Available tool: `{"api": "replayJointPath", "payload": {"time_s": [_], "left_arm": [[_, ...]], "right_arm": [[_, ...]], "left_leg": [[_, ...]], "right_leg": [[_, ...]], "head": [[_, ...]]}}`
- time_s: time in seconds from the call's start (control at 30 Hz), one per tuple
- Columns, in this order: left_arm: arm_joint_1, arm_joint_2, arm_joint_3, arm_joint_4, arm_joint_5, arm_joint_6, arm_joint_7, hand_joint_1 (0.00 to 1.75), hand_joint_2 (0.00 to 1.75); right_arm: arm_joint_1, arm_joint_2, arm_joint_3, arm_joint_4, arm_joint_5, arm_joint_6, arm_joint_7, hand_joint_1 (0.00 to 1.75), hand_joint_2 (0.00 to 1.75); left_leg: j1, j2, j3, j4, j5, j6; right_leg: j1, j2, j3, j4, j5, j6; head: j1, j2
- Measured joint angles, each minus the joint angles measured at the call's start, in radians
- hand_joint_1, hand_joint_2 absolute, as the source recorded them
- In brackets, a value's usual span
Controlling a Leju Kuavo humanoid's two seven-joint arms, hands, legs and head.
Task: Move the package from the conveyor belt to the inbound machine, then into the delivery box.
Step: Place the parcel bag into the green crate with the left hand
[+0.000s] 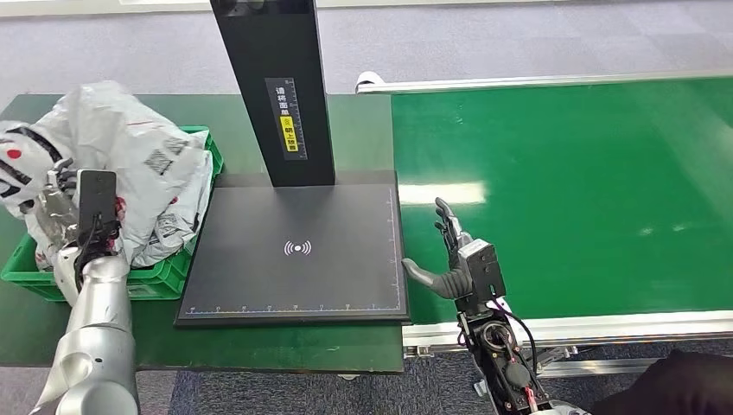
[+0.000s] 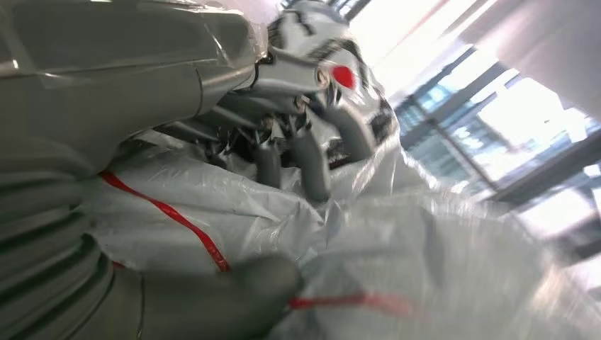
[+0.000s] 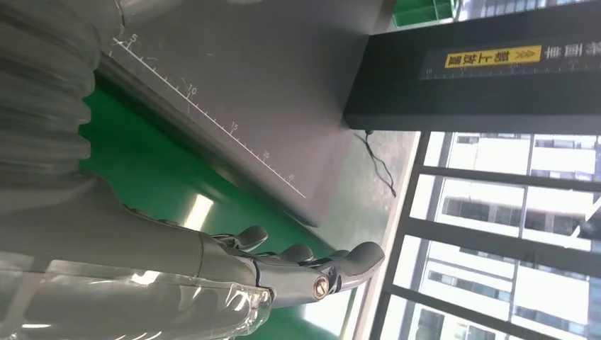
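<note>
Touching a white package (image 1: 26,169) over the far left edge of the green delivery box (image 1: 168,278), your left hand (image 1: 60,194) has its fingers (image 2: 312,159) open against the crinkled plastic, above other grey mailers (image 1: 138,156) piled in that box. Your right hand (image 1: 449,259) is hovering with fingers spread and holding nothing, at the conveyor belt's (image 1: 588,199) left edge, just beside the black inbound machine (image 1: 298,251) and its upright column (image 1: 272,86)

Left robot hand (image 1: 60,194) largely hidden among the grey packages (image 1: 130,147); grasp cannot be confirmed. Green delivery box (image 1: 164,277) mostly covered. Label text on inbound machine column (image 1: 285,117) too small to read.
</note>
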Motion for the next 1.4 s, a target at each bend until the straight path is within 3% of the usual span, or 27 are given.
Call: {"api": "replayJointPath", "payload": {"time_s": [0.17, 0.27, 0.33, 0.5, 0.8, 0.9, 0.93, 1.03, 1.13, 1.23, 1.4], "left_arm": [[0.034, 0.006, -0.181, -0.052, 0.252, 0.075, -0.126, 0.0, 1.75], [0.073, 0.003, -0.238, -0.131, 0.375, 0.123, -0.21, 0.0, 1.75], [0.098, -0.003, -0.253, -0.188, 0.374, 0.158, -0.231, 0.0, 1.75], [0.148, -0.061, -0.169, -0.373, 0.145, 0.173, -0.256, 0.0, 1.75], [0.177, -0.111, -0.083, -0.521, 0.129, 0.174, -0.257, 0.0, 1.75], [0.183, -0.119, -0.071, -0.541, 0.125, 0.174, -0.257, 0.0, 0.44], [0.187, -0.123, -0.065, -0.555, 0.123, 0.174, -0.257, 0.0, 0.44], [0.206, -0.135, -0.053, -0.632, 0.187, 0.174, -0.257, 0.0, 1.75], [0.251, -0.128, -0.101, -0.711, 0.475, 0.17, -0.257, 0.0, 1.75], [0.311, -0.109, -0.204, -0.77, 0.731, 0.118, -0.257, 0.0, 1.75], [0.39, -0.1, -0.356, -0.86, 0.8, -0.101, -0.258, 0.0, 1.75]], "right_arm": [[0.0, -0.003, -0.002, -0.002, 0.03, 0.01, -0.001, 0.0, 1.75], [-0.001, -0.003, -0.002, -0.002, 0.036, 0.015, -0.004, 0.0, 1.75], [-0.001, -0.003, -0.002, -0.001, 0.042, 0.018, -0.006, 0.0, 1.75], [-0.005, -0.001, 0.005, 0.007, 0.07, 0.021, -0.016, 0.0, 1.75], [-0.012, 0.001, 0.016, 0.021, 0.077, 0.022, -0.019, 0.0, 1.75], [-0.013, 0.003, 0.018, 0.023, 0.08, 0.022, -0.02, 0.0, 1.75], [-0.014, 0.004, 0.019, 0.025, 0.082, 0.022, -0.02, 0.0, 1.75], [-0.018, 0.006, 0.024, 0.032, 0.087, 0.022, -0.025, 0.0, 1.75], [-0.021, 0.006, 0.028, 0.036, 0.064, 0.03, -0.025, 0.0, 1.75], [-0.013, 0.004, 0.024, 0.023, 0.024, 0.032, -0.024, 0.0, 1.75], [0.013, 0.002, -0.005, -0.021, -0.041, 0.043, -0.021, 0.0, 1.75]], "left_leg": [[0.0, 0.0, 0.0, 0.0, 0.0, 0.0], [0.0, 0.001, 0.0, 0.0, 0.0, 0.0], [0.0, 0.002, 0.0, 0.0, 0.0, 0.0], [0.0, 0.002, -0.001, 0.0, 0.0, 0.0], [0.0, 0.001, -0.001, 0.0, 0.0, 0.0], [0.0, 0.001, -0.001, 0.0, 0.0, 0.0], [0.0, 0.001, -0.001, 0.0, 0.0, 0.0], [0.0, 0.002, -0.001, 0.0, 0.0, 0.0], [0.0, 0.002, -0.001, 0.0, -0.001, 0.0], [0.0, 0.002, -0.001, 0.0, -0.001, 0.0], [0.0, 0.002, -0.001, 0.0, -0.001, 0.0]], "right_leg": [[0.0, 0.0, 0.0, 0.0, 0.0, 0.0], [0.0, 0.001, -0.001, 0.0, 0.0, 0.0], [0.0, 0.001, -0.002, 0.0, 0.0, 0.0], [0.0, 0.001, -0.002, 0.0, 0.0, 0.0], [0.0, 0.0, -0.002, 0.0, 0.0, 0.0], [0.0, 0.001, -0.002, 0.0, 0.0, 0.0], [0.0, 0.001, -0.002, 0.0, 0.0, 0.0], [0.0, 0.001, -0.002, 0.0, 0.0, 0.0], [0.0, 0.001, -0.003, 0.0, 0.0, 0.0], [0.0, 0.0, -0.003, -0.001, -0.001, 0.0], [0.0, 0.001, -0.002, -0.001, 0.0, 0.0]], "head": [[0.0, 0.0], [0.0, 0.0], [0.0, 0.0], [0.0, 0.0], [0.0, 0.0], [0.0, 0.0], [0.0, 0.0], [0.0, 0.0], [0.0, 0.0], [0.0, 0.0], [0.0, 0.0]]}}
